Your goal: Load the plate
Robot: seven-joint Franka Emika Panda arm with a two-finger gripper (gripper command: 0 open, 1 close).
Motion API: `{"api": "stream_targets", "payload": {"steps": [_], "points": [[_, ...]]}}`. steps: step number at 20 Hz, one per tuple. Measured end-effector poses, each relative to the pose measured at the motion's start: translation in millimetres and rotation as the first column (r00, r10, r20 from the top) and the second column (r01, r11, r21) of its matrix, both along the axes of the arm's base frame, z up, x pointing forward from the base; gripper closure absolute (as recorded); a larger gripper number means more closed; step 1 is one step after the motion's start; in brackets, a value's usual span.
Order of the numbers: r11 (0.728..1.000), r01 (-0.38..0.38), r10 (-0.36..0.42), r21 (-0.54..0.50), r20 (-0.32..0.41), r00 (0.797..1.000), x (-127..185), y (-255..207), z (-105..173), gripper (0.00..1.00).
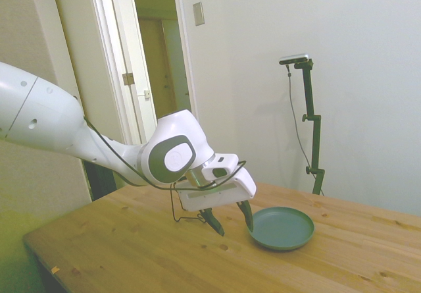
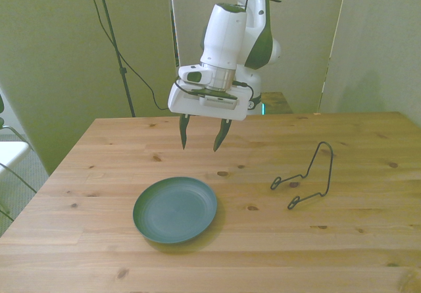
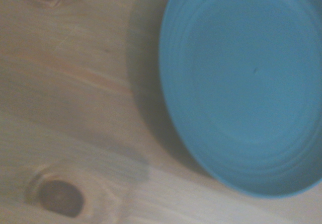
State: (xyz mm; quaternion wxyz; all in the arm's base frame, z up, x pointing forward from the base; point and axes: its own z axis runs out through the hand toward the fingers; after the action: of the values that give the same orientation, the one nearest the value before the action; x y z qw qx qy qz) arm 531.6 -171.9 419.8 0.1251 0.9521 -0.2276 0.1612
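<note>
Gripper (image 2: 200, 135) released, fingers spread, hanging above table (image 2: 368, 240) behind plate (image 2: 175, 209). Plate flat on table; wire stand (image 2: 306, 178) well apart.

Arm stretched low, gripper (image 2: 200, 135) open and empty.

In the side view the white arm (image 1: 72, 132) enters from 9 o'clock and slopes down toward 4 o'clock, ending in a bulky wrist joint (image 1: 172, 156) with a grey round cap. Below it the flat white gripper body tilts slightly, with a cable looping along the arm to it. Two dark, tapered fingers (image 2: 183, 132) point down toward 6 o'clock in the front view, spread well apart, with nothing between them. Their tips hang in the air, touching nothing.
</note>
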Motion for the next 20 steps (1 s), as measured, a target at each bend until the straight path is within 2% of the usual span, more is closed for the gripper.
{"api": "stream_targets", "payload": {"steps": [2,5,9,15,16,20], "points": [[0.997,-0.059,0.059,-0.046,-0.003,0.998,13.8,-7.0,-1.1,0.00],[0.986,-0.138,0.138,-0.089,-0.014,0.990,31.9,-13.7,-17.2,0.00],[0.966,-0.222,0.218,-0.131,-0.048,0.975,39.7,-18.3,-38.3,0.00],[0.937,-0.284,0.275,-0.205,-0.072,0.959,40.1,-31.1,-52.8,0.00],[0.934,-0.290,0.280,-0.209,-0.075,0.957,40.2,-32.1,-55.3,1.00],[0.927,-0.306,0.296,-0.219,-0.078,0.952,39.0,-40.6,-61.9,1.00]]}}
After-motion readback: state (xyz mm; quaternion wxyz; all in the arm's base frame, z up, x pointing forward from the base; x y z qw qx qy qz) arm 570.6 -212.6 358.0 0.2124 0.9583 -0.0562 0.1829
